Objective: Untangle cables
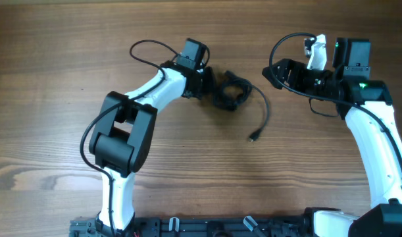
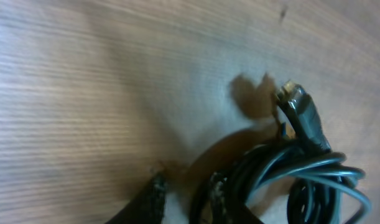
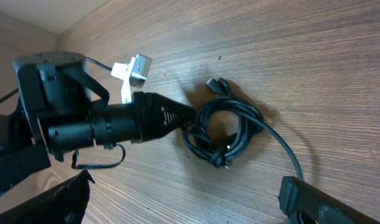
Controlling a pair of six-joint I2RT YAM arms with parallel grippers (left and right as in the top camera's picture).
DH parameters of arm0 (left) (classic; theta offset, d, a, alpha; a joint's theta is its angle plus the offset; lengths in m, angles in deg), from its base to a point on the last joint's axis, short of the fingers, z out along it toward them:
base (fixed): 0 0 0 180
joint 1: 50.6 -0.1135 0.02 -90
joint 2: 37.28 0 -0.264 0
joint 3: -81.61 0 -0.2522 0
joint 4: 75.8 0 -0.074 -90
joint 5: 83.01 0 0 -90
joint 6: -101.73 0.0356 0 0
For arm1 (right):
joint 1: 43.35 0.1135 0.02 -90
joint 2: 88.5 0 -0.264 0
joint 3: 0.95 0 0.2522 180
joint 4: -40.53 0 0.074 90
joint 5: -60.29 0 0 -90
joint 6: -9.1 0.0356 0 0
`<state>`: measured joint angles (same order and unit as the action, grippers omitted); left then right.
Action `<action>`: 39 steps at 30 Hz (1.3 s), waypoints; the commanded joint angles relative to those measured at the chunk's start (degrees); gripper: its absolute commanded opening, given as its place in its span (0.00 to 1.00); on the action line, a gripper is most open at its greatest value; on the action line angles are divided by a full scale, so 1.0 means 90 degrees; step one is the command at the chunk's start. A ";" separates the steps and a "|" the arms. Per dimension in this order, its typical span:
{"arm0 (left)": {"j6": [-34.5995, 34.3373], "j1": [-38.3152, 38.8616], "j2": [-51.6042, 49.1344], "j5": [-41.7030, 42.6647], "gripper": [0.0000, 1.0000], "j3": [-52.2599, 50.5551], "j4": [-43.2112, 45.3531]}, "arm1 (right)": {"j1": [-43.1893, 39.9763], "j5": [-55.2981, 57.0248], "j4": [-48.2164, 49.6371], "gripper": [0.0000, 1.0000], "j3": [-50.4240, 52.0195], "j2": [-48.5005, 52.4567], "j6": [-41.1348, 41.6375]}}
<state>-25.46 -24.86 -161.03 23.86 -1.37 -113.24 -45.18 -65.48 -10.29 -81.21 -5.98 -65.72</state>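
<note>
Overhead: thin black flexible cables (image 1: 230, 92) are lying in a small coil, with a loose tail trailing right then basewards to a small plug (image 1: 253, 137). The left gripper (image 1: 206, 83) is sitting at the coil's left edge and the right gripper (image 1: 273, 72) is standing apart. Left wrist: fingers (image 2: 153, 198) slightly parted, pinch can't be told. Right wrist: its fingers (image 3: 311, 198) are gaping wide, empty. Probably light, limp, snag-prone; the free tail looks the best hold.

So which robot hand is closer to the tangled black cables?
The left one. The left gripper has its tip right at the edge of the cables, on their left in the overhead view. The right gripper sits apart, further off to their right.
</note>
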 commanded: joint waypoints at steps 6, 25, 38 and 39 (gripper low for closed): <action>0.0049 0.0401 -0.0194 0.0321 0.04 -0.0165 -0.0389 | -0.0007 0.0474 -0.0136 0.99 -0.0121 0.0024 0.0051; 0.0146 -0.0544 0.1032 0.1600 0.13 -0.0168 0.1090 | 0.0146 0.0986 -0.0318 0.98 -0.0121 0.0274 0.0228; 0.1328 0.0593 0.0100 -0.0107 0.41 -0.0168 0.2229 | 0.0146 0.1474 -0.0306 0.99 -0.0121 0.0274 0.0318; 0.1331 0.0617 0.0070 -0.0187 0.41 -0.0168 0.2229 | 0.0146 0.1474 -0.0311 0.99 -0.0121 0.0274 0.0318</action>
<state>-15.19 -20.01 -159.12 28.80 -2.83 -93.59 -43.93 -53.17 -13.02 -81.21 -4.19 -63.14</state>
